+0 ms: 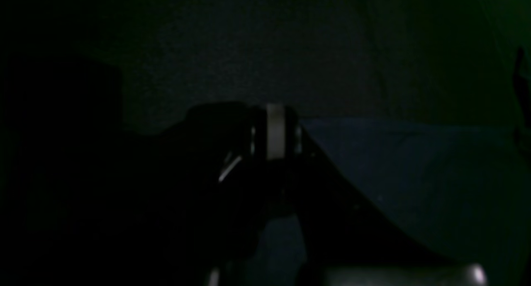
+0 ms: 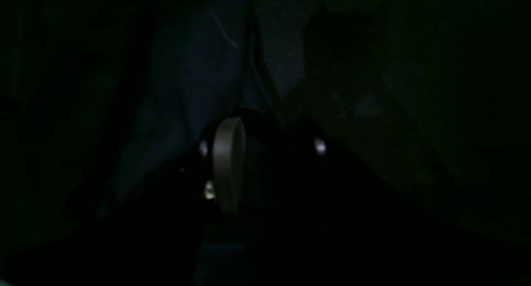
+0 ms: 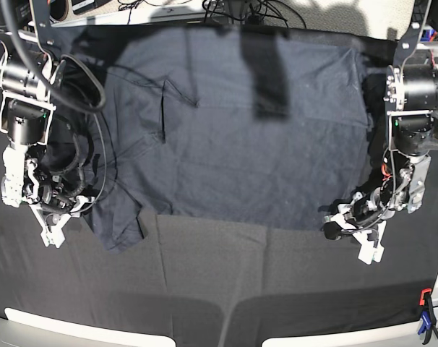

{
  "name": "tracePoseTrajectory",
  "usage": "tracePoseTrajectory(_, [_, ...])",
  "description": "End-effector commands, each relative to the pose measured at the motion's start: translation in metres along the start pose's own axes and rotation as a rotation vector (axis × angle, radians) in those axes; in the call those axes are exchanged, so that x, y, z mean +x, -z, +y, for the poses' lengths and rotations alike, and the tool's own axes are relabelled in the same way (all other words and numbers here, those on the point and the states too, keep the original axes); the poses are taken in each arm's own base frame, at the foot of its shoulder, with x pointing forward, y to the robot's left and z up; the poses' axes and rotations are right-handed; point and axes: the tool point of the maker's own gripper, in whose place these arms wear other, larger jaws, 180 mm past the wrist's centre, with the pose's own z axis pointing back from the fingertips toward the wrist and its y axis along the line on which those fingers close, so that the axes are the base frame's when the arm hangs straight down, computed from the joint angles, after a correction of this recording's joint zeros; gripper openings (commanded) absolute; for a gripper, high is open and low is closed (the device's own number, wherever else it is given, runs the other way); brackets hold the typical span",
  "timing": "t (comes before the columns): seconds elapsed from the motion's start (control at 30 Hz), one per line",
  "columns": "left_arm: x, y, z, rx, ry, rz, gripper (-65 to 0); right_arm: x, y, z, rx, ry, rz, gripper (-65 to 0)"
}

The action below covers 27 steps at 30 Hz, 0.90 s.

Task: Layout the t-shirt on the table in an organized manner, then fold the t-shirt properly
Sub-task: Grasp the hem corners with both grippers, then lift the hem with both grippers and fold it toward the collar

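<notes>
- Black-clothed table (image 3: 204, 289) is stretching wide under both arms.
- T-shirt (image 3: 233, 130) is lying spread across the far half, mostly flat, unfolded.
- Left gripper (image 3: 347, 225) is pinching the t-shirt's near corner.
- Right gripper (image 3: 54, 230), opening unclear, is hovering by the sleeve.
- Folding is looking entirely ahead.

t-shirt (image 3: 233, 137) soft matt navy cloth, creased; table (image 3: 204, 275) matt black cloth cover.
</notes>
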Motion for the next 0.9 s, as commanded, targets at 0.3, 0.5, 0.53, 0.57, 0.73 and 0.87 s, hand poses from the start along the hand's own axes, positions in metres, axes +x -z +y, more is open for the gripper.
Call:
tracePoseTrajectory(0.3, [0.034,-0.002,-0.005,-0.024,-0.006,-0.079,-65.0,0.034,-0.008,0.003,0.027,-0.027,-0.084,-65.0])
tracePoseTrajectory(0.5, [0.053,-0.002,-0.010,-0.038,-0.019,-0.117,-65.0,0.078,-0.020,0.000,0.022,-0.029,-0.164,-65.0])
tracePoseTrajectory(0.53, [0.059,-0.002,-0.010,-0.040,-0.015,-0.125,-65.0,0.087,-0.023,-0.001,0.020,-0.033,-0.174,-65.0])
tracePoseTrajectory(0.57, [0.064,-0.002,-0.011,-0.041,-0.011,-0.131,-65.0,0.096,-0.026,-0.001,0.018,-0.037,-0.185,-65.0])
tracePoseTrajectory(0.73, [0.083,-0.003,-0.016,-0.046,0.009,-0.157,-65.0,0.133,-0.040,-0.008,-0.019,-0.024,-0.228,-65.0])
tracePoseTrajectory(0.87, [0.100,-0.004,-0.012,-0.016,0.008,-0.182,-65.0,0.157,-0.051,-0.009,-0.023,-0.032,-0.271,-65.0])
